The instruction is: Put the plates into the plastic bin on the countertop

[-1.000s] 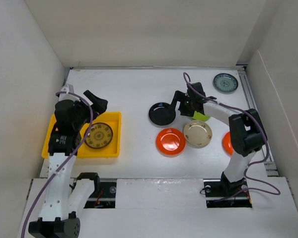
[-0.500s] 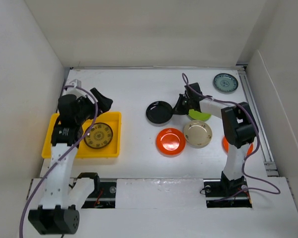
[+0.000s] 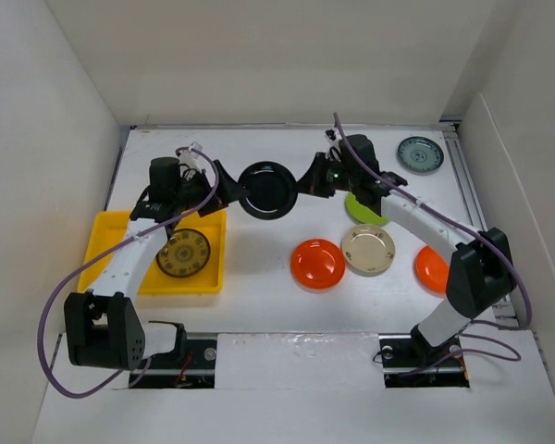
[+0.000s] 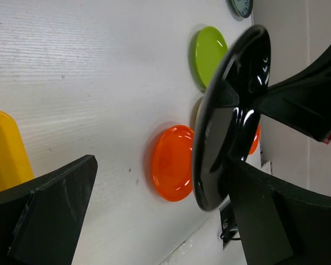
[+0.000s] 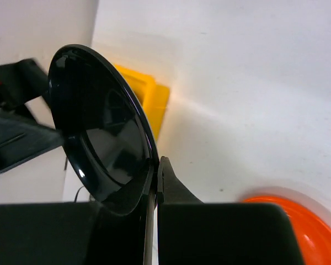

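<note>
My right gripper (image 3: pixel 301 188) is clamped on the rim of a small, round, glossy black plate (image 3: pixel 266 190), holding it in the air above the flat white countertop (image 3: pixel 259 296), midway between my two arms. I grip it by one edge, so the opposite edge is free for my left gripper (image 3: pixel 224 188). Its fingers stand wide apart on either side of that free edge and have not closed on it. This looks like a handover, because the shallow rectangular yellow plastic bin (image 3: pixel 106 242) sits on the left arm's side.

A brown-gold patterned plate (image 3: pixel 184 252) lies in the bin, with bare yellow floor to its left. Flat on the counter to the right are a lime green plate (image 3: pixel 365 213), an orange plate (image 3: pixel 317 264), a beige plate (image 3: pixel 367 250) and, at the back, a grey-teal plate (image 3: pixel 419 154). Open white surface separates the bin from these plates.
</note>
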{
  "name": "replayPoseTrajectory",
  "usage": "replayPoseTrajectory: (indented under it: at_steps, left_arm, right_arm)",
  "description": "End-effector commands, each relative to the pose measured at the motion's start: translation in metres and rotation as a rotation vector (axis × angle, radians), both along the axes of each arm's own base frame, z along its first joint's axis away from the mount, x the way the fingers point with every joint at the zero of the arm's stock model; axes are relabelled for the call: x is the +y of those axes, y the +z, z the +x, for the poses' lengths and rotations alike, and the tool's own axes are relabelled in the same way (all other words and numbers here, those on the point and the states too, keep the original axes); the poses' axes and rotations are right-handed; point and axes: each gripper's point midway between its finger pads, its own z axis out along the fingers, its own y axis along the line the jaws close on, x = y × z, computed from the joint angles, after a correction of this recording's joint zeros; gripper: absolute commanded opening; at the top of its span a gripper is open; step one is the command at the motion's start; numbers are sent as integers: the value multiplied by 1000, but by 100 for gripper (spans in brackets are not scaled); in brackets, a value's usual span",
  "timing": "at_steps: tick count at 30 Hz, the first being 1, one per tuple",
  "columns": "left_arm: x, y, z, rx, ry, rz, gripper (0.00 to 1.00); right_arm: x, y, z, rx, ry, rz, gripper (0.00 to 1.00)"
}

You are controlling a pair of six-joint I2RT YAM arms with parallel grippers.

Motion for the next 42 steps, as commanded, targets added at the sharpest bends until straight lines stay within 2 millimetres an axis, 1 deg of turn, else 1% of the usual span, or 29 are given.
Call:
replayPoseTrajectory:
  at_steps: [1, 3, 5, 6, 7, 8, 9, 11, 12, 13, 14, 16, 18, 19, 20, 21, 23, 25, 26, 27, 28, 30, 32, 34, 35, 36, 39, 41, 42]
  left_arm:
    - [-7, 27, 4, -85, -45, -41, 97]
    - [-7, 22, 2, -71, -44, -40, 85]
    - [-4, 14, 1, -48, -28, -28, 51]
    - [-3, 12, 1, -45, -22, -14, 18]
    - [-1, 13, 3, -44, -13, -9, 5]
    - [-1, 10, 1, -33, -17, -1, 0]
    - [3, 13, 2, -47, 7, 12, 0]
    - [7, 17, 0, -54, 34, 28, 0]
    - [20, 12, 5, -47, 113, 78, 0]
    - [27, 13, 5, -20, 176, 85, 0]
    - [40, 17, 3, -16, 245, 98, 0]
    - [83, 4, -4, 58, 476, 176, 0]
    - [113, 12, -26, 73, 679, 167, 0]
    - [130, 12, -31, 59, 784, 189, 0]
    - [140, 0, -40, 82, 836, 196, 0]
    - [145, -2, -52, 105, 893, 173, 0]
    - [161, -19, -61, 155, 988, 202, 0]
    - [167, -30, -68, 188, 1041, 206, 0]
    - [173, -36, -70, 196, 1099, 196, 0]
    - [177, -53, -76, 231, 1124, 215, 0]
    - [179, -57, -79, 235, 1147, 210, 0]
    - [180, -77, -85, 280, 1177, 206, 0]
    - [181, -88, -88, 298, 1198, 203, 0]
    - [181, -98, -93, 318, 1209, 199, 0]
    - [181, -94, -93, 304, 1210, 188, 0]
    - [181, -97, -95, 309, 1219, 177, 0]
    - [185, -92, -101, 279, 1245, 162, 1]
    - [189, -91, -103, 271, 1261, 172, 29]
    - [189, -88, -103, 261, 1262, 165, 45]
  right_arm:
    - [22, 32, -19, -53, 112, 100, 0]
    - [29, 35, -26, -56, 145, 113, 0]
    - [34, 37, -31, -49, 164, 131, 0]
    - [36, 37, -31, -52, 158, 125, 0]
    - [40, 37, -35, -52, 169, 125, 0]
    - [39, 36, -33, -55, 157, 120, 0]
    - [39, 36, -33, -55, 157, 120, 3]
    - [39, 36, -33, -55, 157, 120, 54]
    - [36, 39, -30, -69, 134, 115, 84]
    - [25, 32, -20, -71, 56, 88, 100]
    - [16, 19, -21, -46, 13, 48, 100]
    - [-9, 18, -15, -94, -101, -29, 100]
    - [-20, -2, -31, -63, -130, -106, 100]
    - [-24, 3, -39, -85, -130, -116, 100]
    - [-29, 1, -43, -87, -139, -121, 100]
    - [-35, -12, -52, -61, -137, -142, 100]
    - [-38, -6, -68, -78, -118, -123, 100]
    - [-37, -11, -87, -68, -80, -105, 100]
    - [-40, 1, -93, -90, -87, -77, 100]
    - [-39, 4, -101, -90, -70, -60, 100]
    - [-38, 1, -111, -83, -57, -53, 100]
    - [-40, 17, -127, -113, -48, -3, 100]
    - [-44, 15, -140, -112, -43, 5, 100]
    - [-52, 27, -153, -134, -49, 33, 100]
    - [-55, 23, -160, -126, -40, 26, 100]
    - [-59, 37, -165, -160, -42, 59, 100]
    - [-68, 36, -172, -159, -59, 64, 100]
    - [-73, 40, -178, -169, -59, 72, 100]
    - [-74, 33, -179, -151, -58, 56, 100]
